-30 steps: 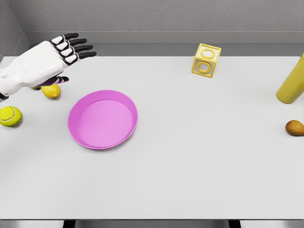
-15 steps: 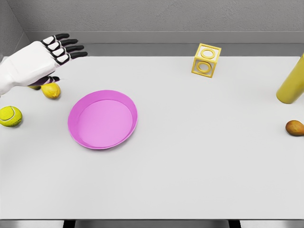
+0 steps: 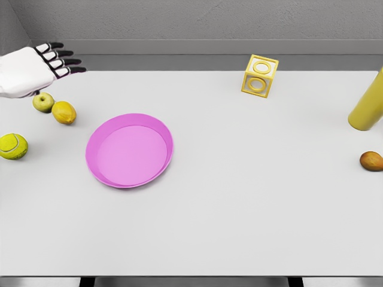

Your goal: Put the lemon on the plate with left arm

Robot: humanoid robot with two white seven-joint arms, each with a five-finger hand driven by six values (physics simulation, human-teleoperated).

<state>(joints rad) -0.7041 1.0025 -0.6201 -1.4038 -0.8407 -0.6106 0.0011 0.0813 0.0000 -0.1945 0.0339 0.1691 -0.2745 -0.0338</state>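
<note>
A white table (image 3: 239, 227) is shown filling most of the view; a grey wall (image 3: 209, 21) is seen beyond its far edge, evenly lit.

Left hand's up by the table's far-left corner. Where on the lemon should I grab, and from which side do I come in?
Grip the lemon across its rounded middle, probably from above. A small green fruit sits close on its left, so a sideways approach from there looks blocked; the side facing the pink plate is free. The left hand hovers up-left of it, open.
</note>
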